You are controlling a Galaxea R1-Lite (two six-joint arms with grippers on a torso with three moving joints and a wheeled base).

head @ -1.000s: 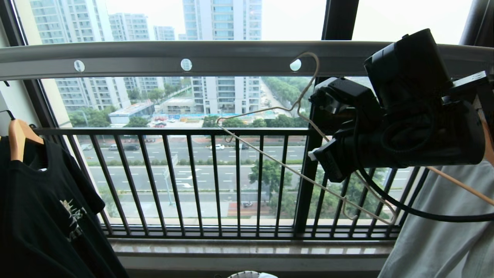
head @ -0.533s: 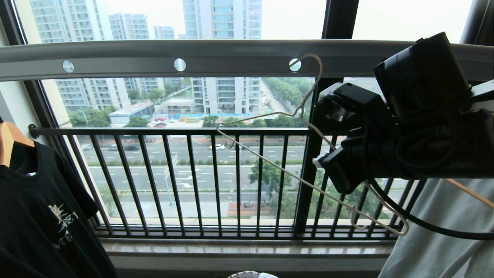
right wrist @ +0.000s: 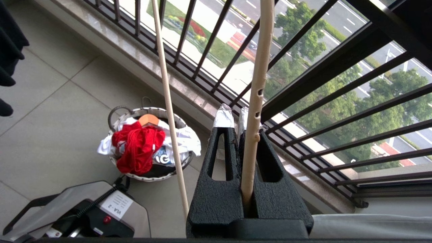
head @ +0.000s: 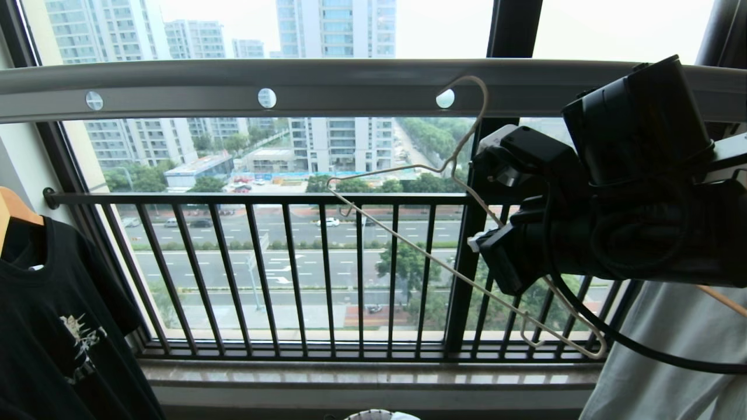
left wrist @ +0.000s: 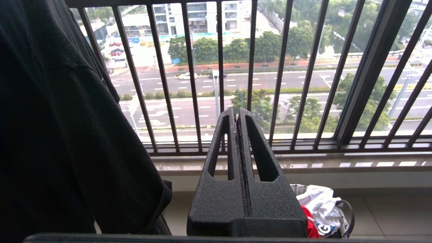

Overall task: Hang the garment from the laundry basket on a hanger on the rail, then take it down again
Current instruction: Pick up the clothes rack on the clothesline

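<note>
Head view, item 1: right gripper (head: 484,245), raised at R side just under the rail (head: 350,87). Jaws clenched on one sloping arm of the hanger (head: 408,248); wrist view shows the cream wire pinched between the two black fingers (right wrist: 224,158).
Item 2: hanger. Empty, tilted, long axis running down-right from its L corner to the corner low on the R. Hook up by the third hole in the rail; can't tell if it sits in the hole or only near it.
Item 3: garment (right wrist: 136,148). Red, crumpled in the laundry basket (right wrist: 148,178) on the floor, well below and well apart from the R gripper.
Item 4: left gripper (left wrist: 236,135). Clenched, empty, low beside the black T-shirt (head: 52,326); basket shows just beyond it, so L arm judged nearer the garment.
Item 5: balcony railing (head: 292,198), behind all.
</note>
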